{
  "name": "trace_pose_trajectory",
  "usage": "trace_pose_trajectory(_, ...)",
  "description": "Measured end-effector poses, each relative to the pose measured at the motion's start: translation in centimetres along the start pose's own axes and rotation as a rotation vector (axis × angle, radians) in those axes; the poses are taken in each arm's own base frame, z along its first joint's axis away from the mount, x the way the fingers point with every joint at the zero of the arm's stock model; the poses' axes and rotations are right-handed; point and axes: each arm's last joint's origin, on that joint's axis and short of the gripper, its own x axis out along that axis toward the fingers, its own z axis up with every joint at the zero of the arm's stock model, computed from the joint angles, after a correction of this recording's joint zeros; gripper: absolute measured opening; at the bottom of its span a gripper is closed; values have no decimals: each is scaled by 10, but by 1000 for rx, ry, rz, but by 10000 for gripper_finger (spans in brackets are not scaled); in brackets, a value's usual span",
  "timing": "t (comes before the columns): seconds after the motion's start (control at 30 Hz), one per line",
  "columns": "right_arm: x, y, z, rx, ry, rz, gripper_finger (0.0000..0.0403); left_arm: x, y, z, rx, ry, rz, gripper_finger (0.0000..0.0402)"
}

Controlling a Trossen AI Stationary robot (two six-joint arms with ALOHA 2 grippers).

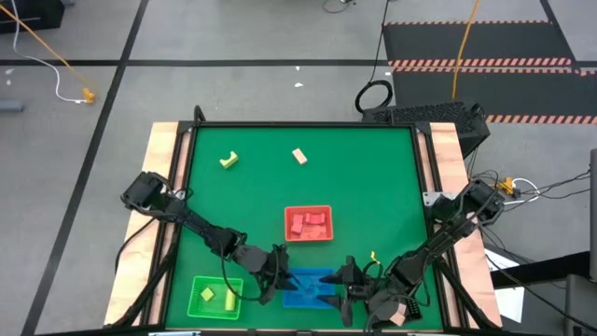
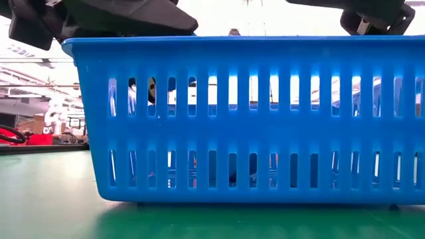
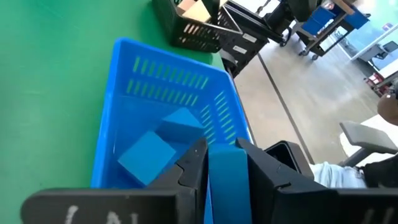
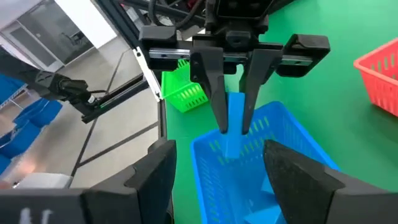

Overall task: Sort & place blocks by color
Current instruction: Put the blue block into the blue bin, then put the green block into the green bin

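High view: on the green table (image 1: pixel 373 187) stand four baskets: a red basket mid-table and, near the front edge, a green basket (image 1: pixel 215 297), a blue basket (image 1: pixel 308 287) and a black basket. Red blocks (image 1: pixel 309 224) lie in the red basket, too bunched to count. Two yellow blocks (image 1: pixel 217 298) lie in the green basket. Two more pieces lie loose far back on the table: one yellow block (image 1: pixel 229 161) and one tan block (image 1: pixel 299 156), well apart. The left gripper (image 1: pixel 276 271) hangs over the blue basket's left side; the right gripper (image 1: pixel 347 280) is at its right side.

Low view: the blue basket's slotted wall (image 2: pixel 246 119) fills the picture, with both arms dark above its rim.

Left wrist view: the left fingers (image 3: pixel 194 165) are clamped narrow on a blue bar block (image 3: pixel 227 177) above the basket, where two blue blocks (image 3: pixel 163 144) already lie.

Right wrist view: the left gripper points down, pinching the blue bar just over the basket; the right gripper's own fingers (image 4: pixel 154 171) stand wide apart, holding nothing.
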Motion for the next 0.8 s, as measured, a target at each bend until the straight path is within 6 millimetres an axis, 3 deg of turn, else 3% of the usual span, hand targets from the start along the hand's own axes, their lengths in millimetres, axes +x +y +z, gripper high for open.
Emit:
trace_pose_trajectory(0.37, 1, -1, 1, -53, -2, -4, 231, 0, -3, 1, 0, -22, -10, 135)
trace_pose_trajectory(0.53, 3, -5, 8, -65, -4, -21, 231, -5, -6, 13, 27, -77, -34, 174)
trace_pose_trajectory(0.67, 3, -13, 29, -69, 27, -42, 231, -24, -3, 38, 87, -92, 12, 203)
trace_pose_trajectory(0.8, -2, -27, 56, -82, 65, -99, 231, -58, 7, 62, 106, -27, 129, 220)
